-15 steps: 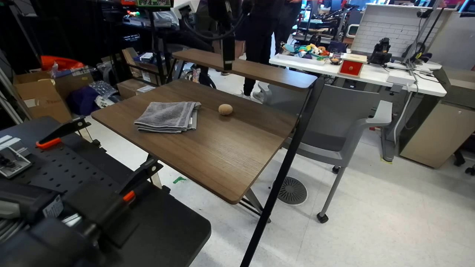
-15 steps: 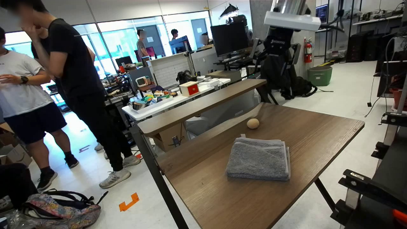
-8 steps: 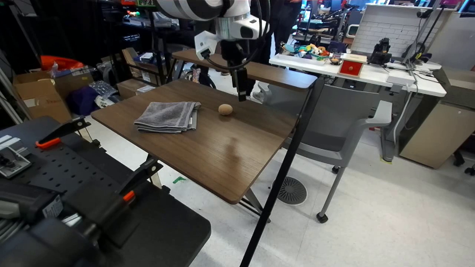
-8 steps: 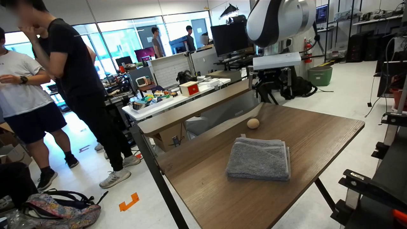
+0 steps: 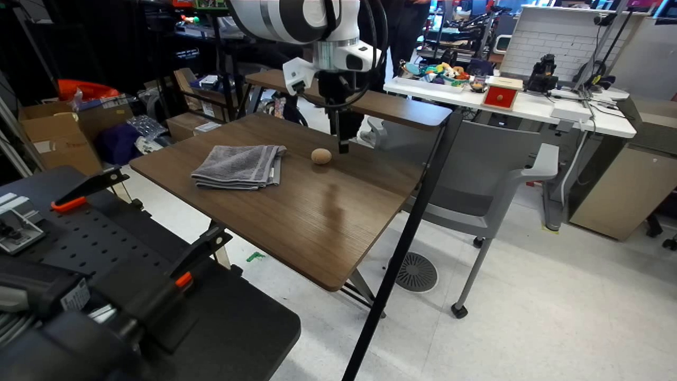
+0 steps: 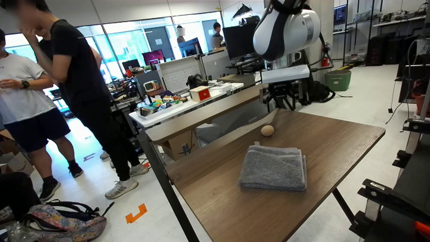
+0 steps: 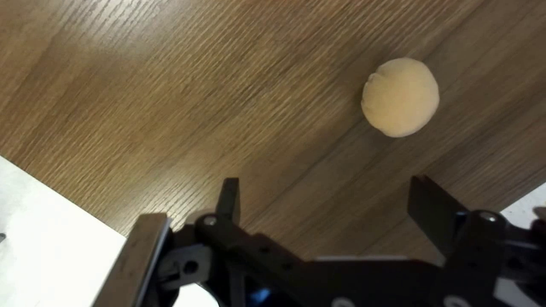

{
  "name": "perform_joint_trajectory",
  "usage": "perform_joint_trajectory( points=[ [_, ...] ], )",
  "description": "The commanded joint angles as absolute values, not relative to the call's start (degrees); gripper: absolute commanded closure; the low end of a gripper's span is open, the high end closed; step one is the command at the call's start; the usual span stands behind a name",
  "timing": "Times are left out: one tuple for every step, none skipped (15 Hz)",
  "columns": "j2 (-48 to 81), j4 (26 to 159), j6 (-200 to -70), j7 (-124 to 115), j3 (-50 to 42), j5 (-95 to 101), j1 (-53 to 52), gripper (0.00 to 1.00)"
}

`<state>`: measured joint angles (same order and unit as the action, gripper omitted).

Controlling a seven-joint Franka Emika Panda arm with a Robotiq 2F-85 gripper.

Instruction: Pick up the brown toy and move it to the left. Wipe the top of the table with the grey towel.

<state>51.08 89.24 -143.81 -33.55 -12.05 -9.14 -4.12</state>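
- Here's the table (image 5: pixel 299 209), dark wood-grained!
- Grey towel (image 5: pixel 238 166), left in an exterior view: folded, likely floppy; pinch an edge.
- Gripper (image 7: pixel 322 183) hangs above, jaws spread, nothing between.
- Brown toy (image 5: pixel 321 156), right of the towel there: probably light, squashy; squeeze gently round its middle.

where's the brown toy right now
In an exterior view, the brown toy lies on the table, right of the grey towel; in the wrist view it's upper right.

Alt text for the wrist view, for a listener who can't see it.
A roundish tan-brown toy lies on the wood-grain table, toward the upper right. The open tool shows at the bottom, holding nothing.
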Motion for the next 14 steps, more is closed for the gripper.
perform_joint_trajectory(
  points=[
    [51.5, 88.6, -145.5, -33.0, -10.3, -9.6, -2.9, 0.00],
    [52.0, 88.1, -145.8, -31.9, -9.2, -10.0, -2.4, 0.00],
    [52.6, 87.3, -144.1, -32.1, -9.0, -9.8, -2.6, 0.00],
    [53.2, 87.0, -144.2, -32.5, -8.7, -9.7, -2.7, 0.00],
    [53.9, 86.6, -143.4, -32.7, -8.6, -9.5, -3.0, 0.00],
    [54.7, 86.3, -143.6, -33.1, -8.7, -9.2, -3.3, 0.00],
    [55.7, 85.6, -143.6, -34.0, -9.1, -8.9, -3.8, 0.00],
    [56.7, 85.0, -143.7, -34.4, -9.4, -8.7, -4.1, 0.00],
    [57.6, 84.2, -143.3, -34.9, -9.9, -8.5, -4.4, 0.00],
    [58.7, 83.2, -142.8, -34.6, -9.6, -8.5, -4.1, 0.00],
    [59.6, 82.4, -143.0, -34.2, -9.1, -8.8, -3.8, 0.00],
    [60.6, 81.5, -144.4, -33.6, -8.3, -9.5, -3.2, 0.00],
    [61.6, 80.6, -146.0, -33.1, -7.6, -10.0, -2.9, 0.00],
    [61.9, 80.1, -147.1, -32.7, -6.9, -10.4, -2.6, 0.00]
  ],
)
